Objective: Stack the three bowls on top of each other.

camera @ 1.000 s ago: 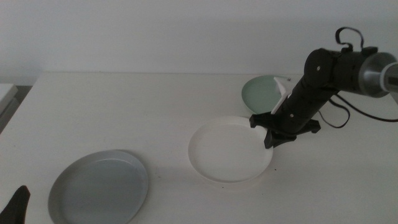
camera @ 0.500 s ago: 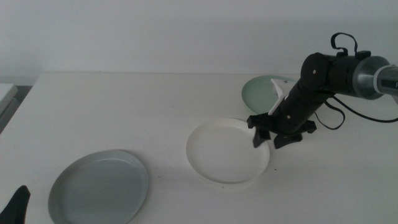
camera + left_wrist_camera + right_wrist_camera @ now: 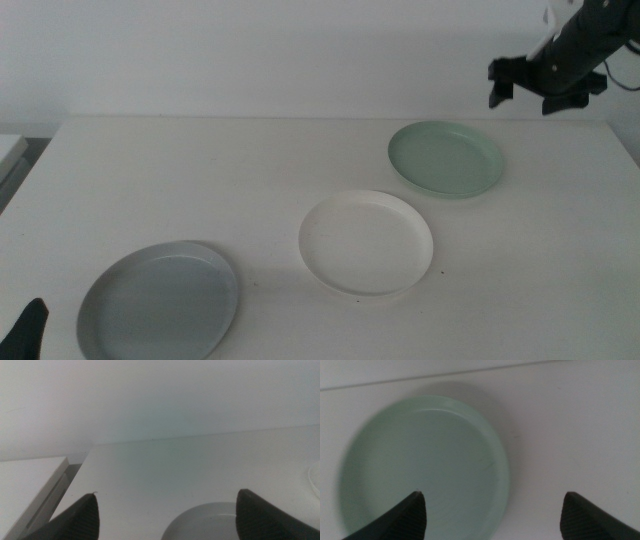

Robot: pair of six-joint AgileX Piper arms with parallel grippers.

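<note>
Three bowls lie apart on the white table. The light grey bowl [image 3: 160, 300] is at the front left, the white bowl [image 3: 366, 242] sits in the middle, and the pale mint green bowl [image 3: 445, 158] rests at the back right. My right gripper [image 3: 540, 88] hangs high above the table's back right, open and empty, near the right side of the green bowl [image 3: 422, 467]. The left gripper [image 3: 28, 328] waits at the front left corner, open, with the grey bowl's rim [image 3: 215, 520] just ahead of it.
A white wall runs behind the table's far edge [image 3: 300, 118]. A low white ledge [image 3: 27, 485] lies beyond the table's left side. Bare tabletop spans the back left and the front right.
My right gripper has risen from the white bowl's right rim and moved back, now high up near the green bowl's right side. The white bowl shifted slightly left. The left arm has not moved.
</note>
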